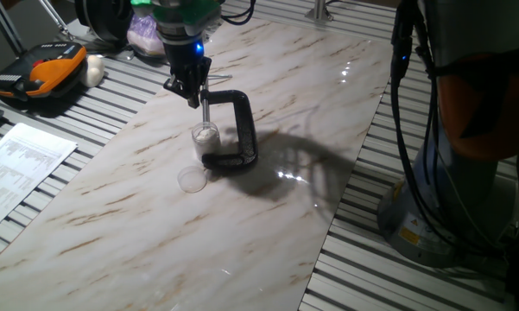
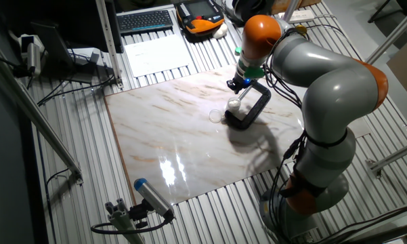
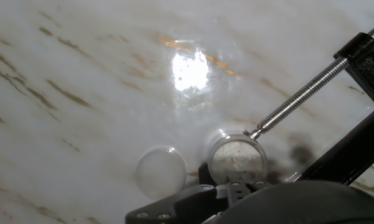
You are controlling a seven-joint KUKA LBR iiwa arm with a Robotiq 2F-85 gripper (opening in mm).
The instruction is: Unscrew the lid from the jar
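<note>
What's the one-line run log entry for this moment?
lid: off, lying on table beside jar | jar: held in black C-clamp | gripper: above the clamp screw, jaws closed, empty

Looking down on a glossy white marble surface (image 3: 81,74) with brown veins and a bright glare spot. The round translucent lid (image 3: 160,172) lies flat, just left of the open jar (image 3: 237,159). A black C-clamp (image 3: 355,134) presses its threaded metal screw (image 3: 305,92) against the jar's rim.
</note>
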